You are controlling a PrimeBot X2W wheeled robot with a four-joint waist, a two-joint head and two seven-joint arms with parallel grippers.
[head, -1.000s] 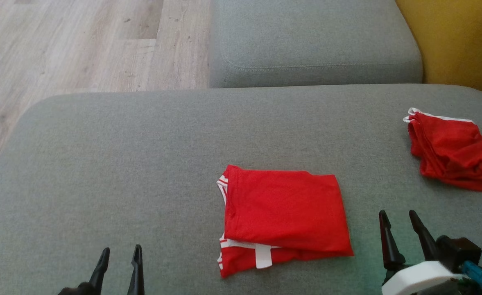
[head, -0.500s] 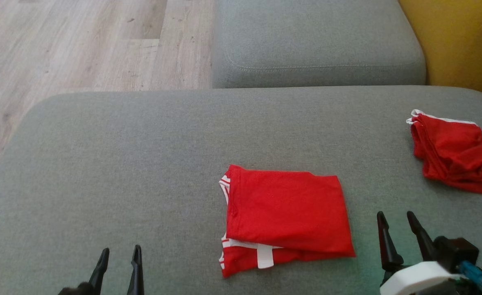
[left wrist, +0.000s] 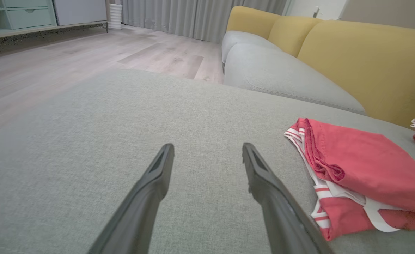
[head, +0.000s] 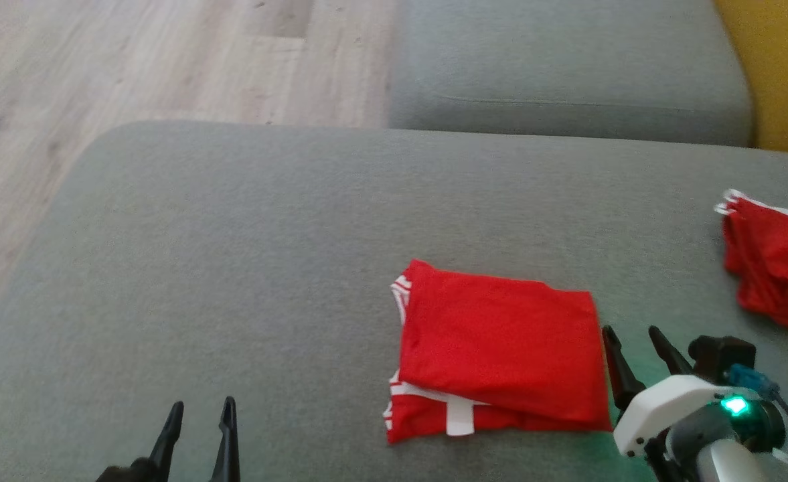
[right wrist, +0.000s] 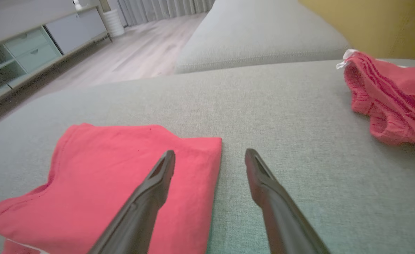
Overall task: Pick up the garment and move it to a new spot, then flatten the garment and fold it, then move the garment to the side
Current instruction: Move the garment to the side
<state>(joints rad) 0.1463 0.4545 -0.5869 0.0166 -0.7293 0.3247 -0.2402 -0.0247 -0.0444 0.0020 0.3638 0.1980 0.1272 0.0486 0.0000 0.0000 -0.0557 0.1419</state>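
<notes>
1. Right end effector (head: 630, 329) now sits nearer the folded red garment (head: 501, 341), fingers spread, empty.
2. Right wrist view: one finger overlaps the garment's edge.
3. Garment lies on grey cushion (head: 233, 268); left end effector (head: 204, 402) fingers parted, well apart.

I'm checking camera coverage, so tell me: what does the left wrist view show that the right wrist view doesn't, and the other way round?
Left wrist view: the open left gripper over bare grey cushion, and the white striped trim of the folded red garment. Right wrist view: the open right gripper straddling that garment's edge. Both: the folded red garment, the second red garment, the cushion and the wood floor.
</notes>
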